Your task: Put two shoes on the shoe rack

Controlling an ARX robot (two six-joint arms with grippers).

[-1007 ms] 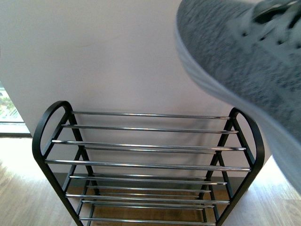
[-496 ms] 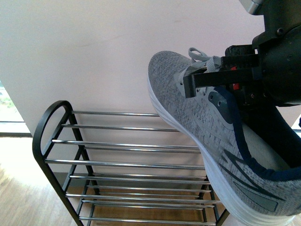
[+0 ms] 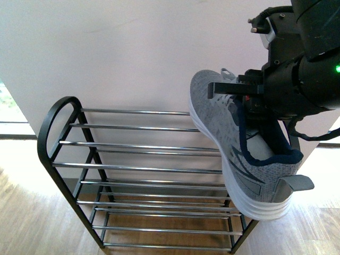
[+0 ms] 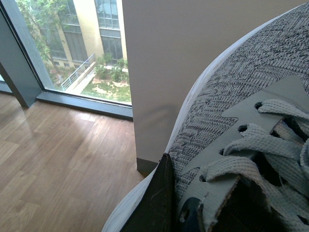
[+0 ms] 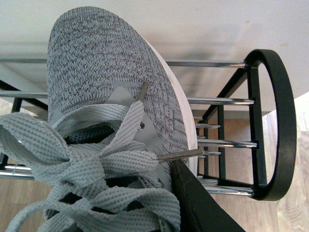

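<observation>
The right pincer (image 3: 227,93) is pinching one shoe (image 3: 212,119) by its laced upper edge, with one dark finger across the laces and the other hidden inside. The shoe hangs tilted at the right end of the shoe rack (image 3: 133,111), toe raised toward the wall over the top rods and heel low toward the camera. Whether its sole touches the rods cannot be told. The left pincer (image 4: 193,212) grips the second shoe (image 4: 251,82) at its eyelet flap, above the wooden floor (image 4: 58,159).
</observation>
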